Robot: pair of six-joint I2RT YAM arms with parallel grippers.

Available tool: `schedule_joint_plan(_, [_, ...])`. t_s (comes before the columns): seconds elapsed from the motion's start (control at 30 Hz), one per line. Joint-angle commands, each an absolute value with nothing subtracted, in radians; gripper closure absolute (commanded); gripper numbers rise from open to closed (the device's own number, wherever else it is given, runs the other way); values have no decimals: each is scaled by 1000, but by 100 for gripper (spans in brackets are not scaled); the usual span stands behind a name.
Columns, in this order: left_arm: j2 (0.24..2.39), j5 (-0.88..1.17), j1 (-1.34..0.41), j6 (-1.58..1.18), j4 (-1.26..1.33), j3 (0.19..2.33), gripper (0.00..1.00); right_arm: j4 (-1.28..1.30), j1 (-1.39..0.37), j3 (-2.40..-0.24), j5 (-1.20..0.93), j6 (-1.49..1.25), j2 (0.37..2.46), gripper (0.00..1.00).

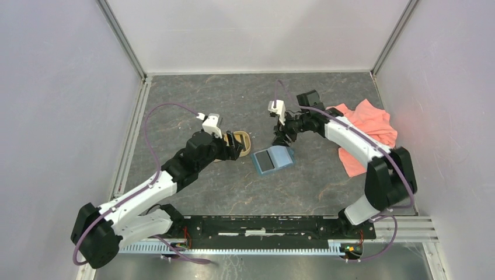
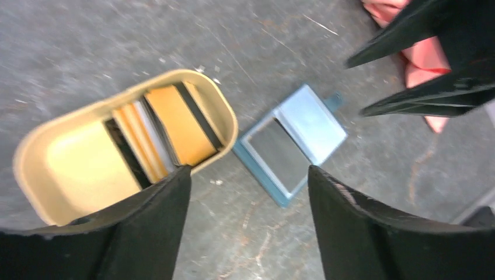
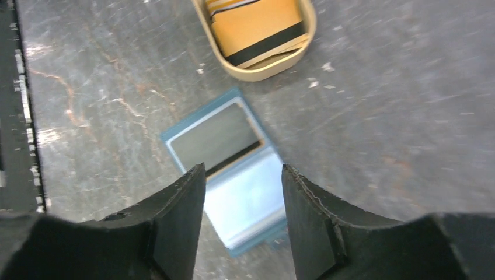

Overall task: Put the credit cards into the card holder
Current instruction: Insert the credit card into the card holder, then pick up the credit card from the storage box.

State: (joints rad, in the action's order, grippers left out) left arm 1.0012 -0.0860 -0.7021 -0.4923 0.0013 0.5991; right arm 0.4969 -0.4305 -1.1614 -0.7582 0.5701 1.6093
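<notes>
The teal card holder (image 1: 284, 155) lies open flat at the table's middle, with a dark grey card (image 1: 265, 160) on its left half. Several yellow-gold and dark credit cards (image 2: 181, 125) stand stacked in a tan oval tray (image 1: 250, 144) to its left. My left gripper (image 2: 250, 175) hangs open and empty over the tray (image 2: 227, 111). Above the pale blue half of the card holder (image 3: 245, 198), my right gripper (image 3: 243, 172) is open and holds nothing.
A pink cloth (image 1: 368, 131) lies crumpled at the right, under the right arm. White enclosure walls ring the table. A black rail (image 1: 262, 224) with the arm bases runs along the near edge. The right gripper's fingers (image 2: 420, 70) show at the upper right of the left wrist view.
</notes>
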Motion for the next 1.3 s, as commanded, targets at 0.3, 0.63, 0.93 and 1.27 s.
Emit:
schedule_joint_plan(0.3, [1075, -20, -570, -398, 58, 674, 2, 549, -407, -1264, -871, 682, 1568, 10])
schedule_joint_plan(0.63, [1345, 212, -398, -666, 193, 722, 16, 381, -342, -1096, -958, 606, 1577, 7])
schedule_joint_plan(0.93, [1496, 145, -399, -678, 120, 805, 33, 407, -321, -1096, -996, 615, 1616, 8])
schedule_joint_plan(1.27, [1567, 138, -399, -655, 112, 839, 38, 414, -317, -1094, -1009, 624, 1620, 8])
